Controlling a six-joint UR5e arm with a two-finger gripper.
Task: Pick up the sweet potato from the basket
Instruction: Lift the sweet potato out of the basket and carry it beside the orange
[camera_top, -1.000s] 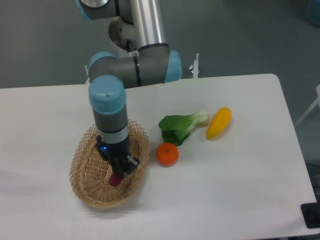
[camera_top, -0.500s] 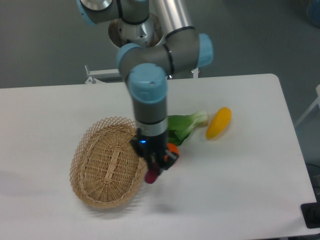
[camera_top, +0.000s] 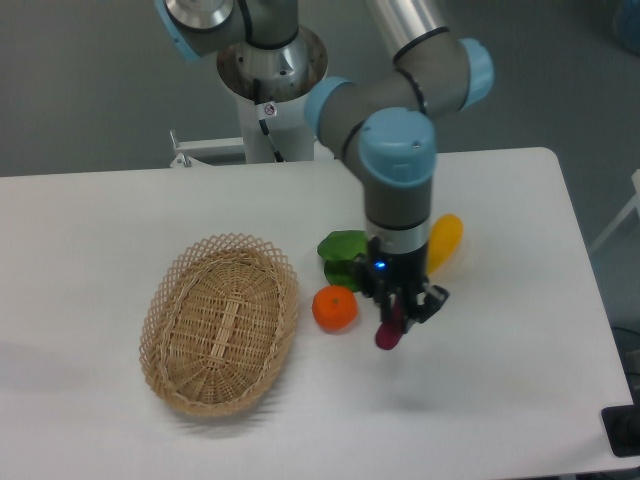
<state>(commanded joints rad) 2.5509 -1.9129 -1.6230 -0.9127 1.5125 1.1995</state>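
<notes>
UR5e arm, one: reaches from its rear base forward over the table, wrist vertical with blue-capped joint on top, gripper (camera_top: 391, 322) pointing straight down, its two fingers clamped on the sweet potato (camera_top: 387, 334), held clear above the tabletop.

A white table (camera_top: 150, 210) with rounded corners fills most of the view, against a grey floor. Near its middle sits a round orange (camera_top: 335, 309). Just behind the orange lies a leafy green vegetable (camera_top: 341, 256), dark green leaves showing, the rest hidden. Further right, a yellow oblong vegetable (camera_top: 446, 238) lies tilted, only its upper part visible. A small white bracket (camera_top: 178, 148) stands at the table's far edge
</notes>
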